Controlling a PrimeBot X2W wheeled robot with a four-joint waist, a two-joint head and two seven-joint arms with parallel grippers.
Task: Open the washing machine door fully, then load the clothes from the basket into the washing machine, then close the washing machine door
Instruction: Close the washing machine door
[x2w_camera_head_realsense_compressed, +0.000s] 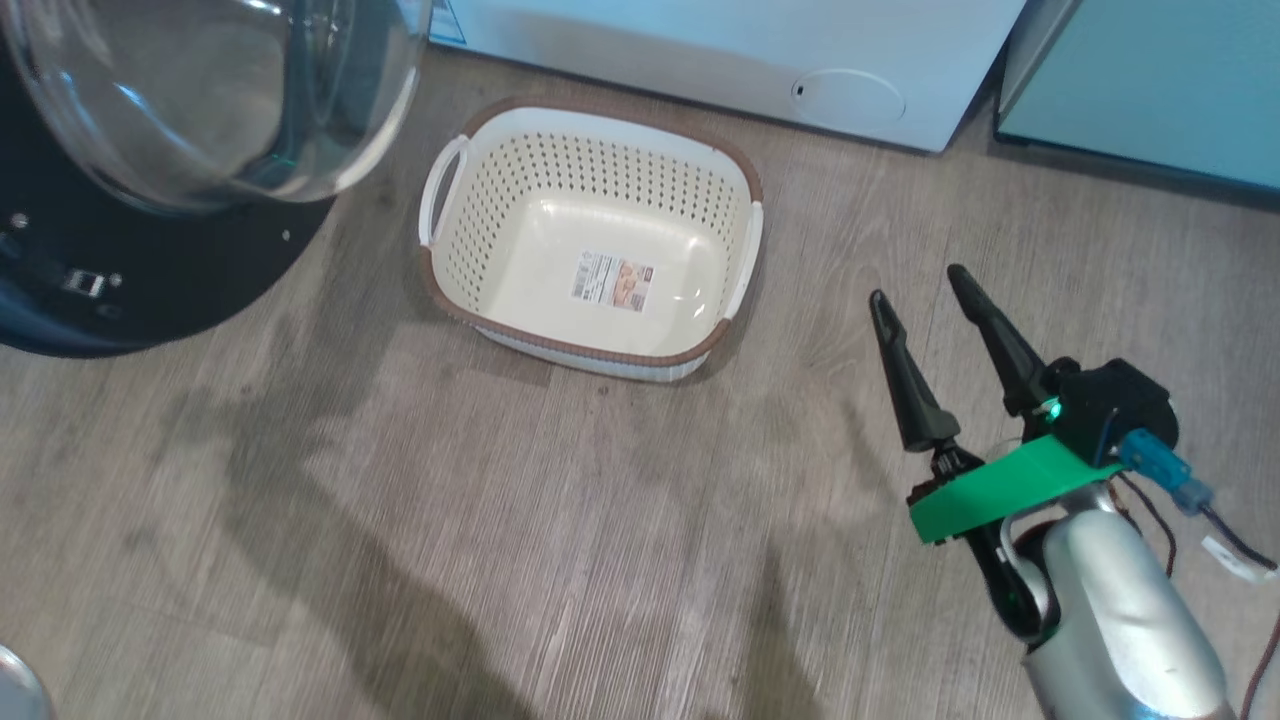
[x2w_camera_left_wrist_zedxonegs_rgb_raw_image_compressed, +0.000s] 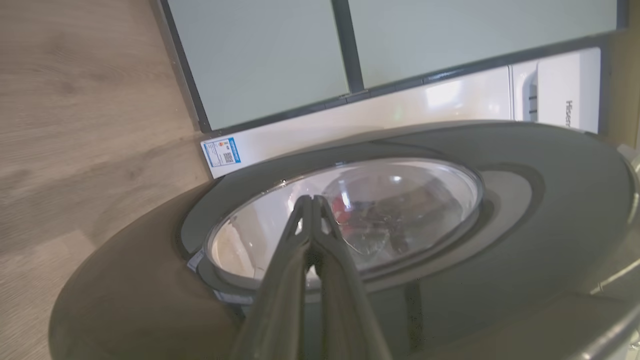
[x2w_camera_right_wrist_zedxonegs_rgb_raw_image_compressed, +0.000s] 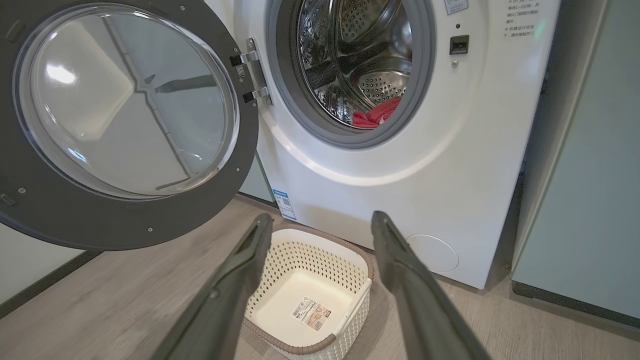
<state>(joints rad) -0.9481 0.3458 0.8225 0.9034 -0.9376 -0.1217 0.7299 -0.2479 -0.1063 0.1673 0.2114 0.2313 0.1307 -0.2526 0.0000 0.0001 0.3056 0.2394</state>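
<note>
While near basket (x2w_camera_head_realsense_compressed: 600, 170), right fingers (x2w_camera_head_realsense_compressed: 905, 370) apart.

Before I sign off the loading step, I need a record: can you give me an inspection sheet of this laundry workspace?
Surface: grey wood-look floor.
Job's things: washing machine door swung open; red clothes inside the washing machine; basket on the floor before it, only a label sticker inside.
Clutter: nothing seen.
Grippers: left gripper fingers shut beside the door's glass, holding nothing; right gripper fingers open, empty, right of the basket.
Cables: thin wires at the right wrist.
Surroundings: pale teal cabinets beside the machine; round white flap low on its front.
</note>
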